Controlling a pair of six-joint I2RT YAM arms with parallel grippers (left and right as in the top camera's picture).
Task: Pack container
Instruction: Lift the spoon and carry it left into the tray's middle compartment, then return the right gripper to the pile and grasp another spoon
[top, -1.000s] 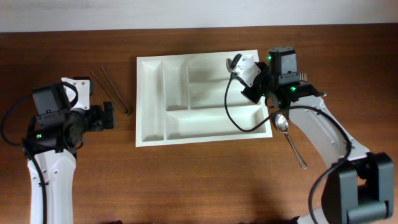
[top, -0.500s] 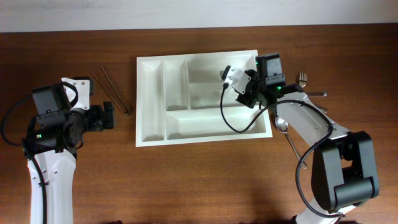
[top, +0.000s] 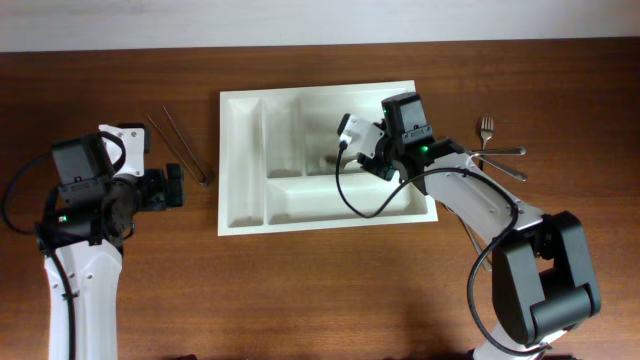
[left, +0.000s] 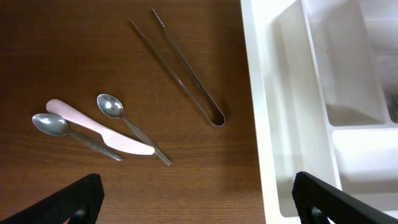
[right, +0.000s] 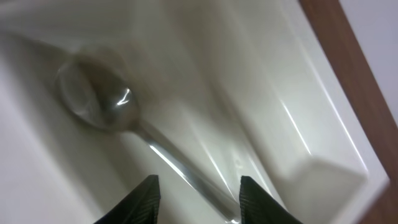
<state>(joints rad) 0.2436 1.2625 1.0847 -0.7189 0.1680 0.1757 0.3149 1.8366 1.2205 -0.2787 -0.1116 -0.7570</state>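
The container (top: 245, 160) is a white compartmented tray in the middle of the table, also seen in the left wrist view (left: 255, 93) and the right wrist view (right: 280, 93). My right gripper (top: 345, 152) reaches down into one of its long compartments. Its jaws (right: 196, 186) stand open. A metal spoon (right: 99, 102) lies on the tray floor, its handle running between the fingers without being pinched. My left gripper (top: 180, 187) hovers open over bare wood left of the tray, with nothing between its fingers (left: 199, 205).
Metal tongs (top: 180, 145) (left: 186, 71) lie left of the tray. Nearby are two spoons (left: 53, 124) (left: 124, 121) and a pink knife (left: 99, 127). A fork (top: 487, 128) and more cutlery (top: 503, 151) lie right of the tray.
My right gripper has carried the spoon leftward over the tray, dropped into a compartment and opened, leaving the spoon on the tray floor. The left arm has not moved.
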